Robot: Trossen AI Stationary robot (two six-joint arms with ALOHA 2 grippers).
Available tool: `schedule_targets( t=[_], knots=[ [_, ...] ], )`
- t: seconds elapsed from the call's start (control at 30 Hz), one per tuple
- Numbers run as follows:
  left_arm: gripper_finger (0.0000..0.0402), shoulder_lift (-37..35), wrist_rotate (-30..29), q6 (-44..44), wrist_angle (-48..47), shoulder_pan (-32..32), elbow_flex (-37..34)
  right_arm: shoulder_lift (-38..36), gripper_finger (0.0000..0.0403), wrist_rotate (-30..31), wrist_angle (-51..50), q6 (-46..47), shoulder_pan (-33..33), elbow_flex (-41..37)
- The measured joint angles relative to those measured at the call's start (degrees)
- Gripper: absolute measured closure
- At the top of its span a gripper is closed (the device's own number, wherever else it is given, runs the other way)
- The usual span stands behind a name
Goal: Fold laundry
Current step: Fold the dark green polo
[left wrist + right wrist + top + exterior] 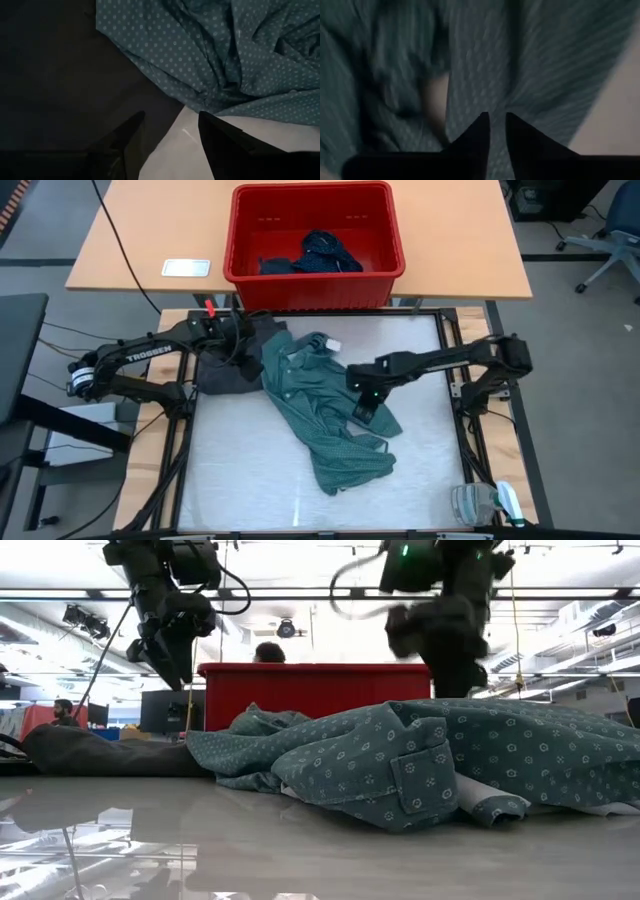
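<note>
While red basket (250, 240) holds navy piece (325, 252), left tool (167, 135) open, right tool (497, 131) unclear.

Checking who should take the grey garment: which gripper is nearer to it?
Left. The left gripper hovers over the grey garment; the right gripper is farther off, above the green shirt.

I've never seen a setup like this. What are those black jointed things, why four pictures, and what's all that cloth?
They are two robot arms, each ending in a two-finger gripper. One camera looks down from above, one sits at table height, and one rides on each wrist. On the table a teal dotted shirt lies crumpled, beside a charcoal grey piece. The red basket behind holds darker clothes. The left gripper hovers open at the grey piece's edge, holding nothing. The right gripper is over the shirt, fingers nearly together; I can't tell whether it pinches cloth.
</note>
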Motion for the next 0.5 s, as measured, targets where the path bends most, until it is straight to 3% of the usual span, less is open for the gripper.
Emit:
schedule_targets(
  t=[0.1,0.17,0.33,0.5],
  knots=[
    [0.0214,0.02,-0.37,1.24,1.61,0.32,0.0,-2.2,0.029,6.06,3.3,0.01,-3.54,0.17],
    [0.0214,0.07,-0.44,1.71,3.0,0.89,0.0,-1.81,0.0269,7.03,5.43,-0.91,-6.96,0.06],
    [0.0214,0.07,-0.08,1.68,4.7,2.25,0.0,3.36,0.023,4.96,11.06,-3.23,-14.26,0.08],
    [0.0214,0.07,0.8,0.28,3.48,1.64,0.0,9.72,0.0229,2.56,11.84,-6.03,-16.42,0.08]
  ],
)
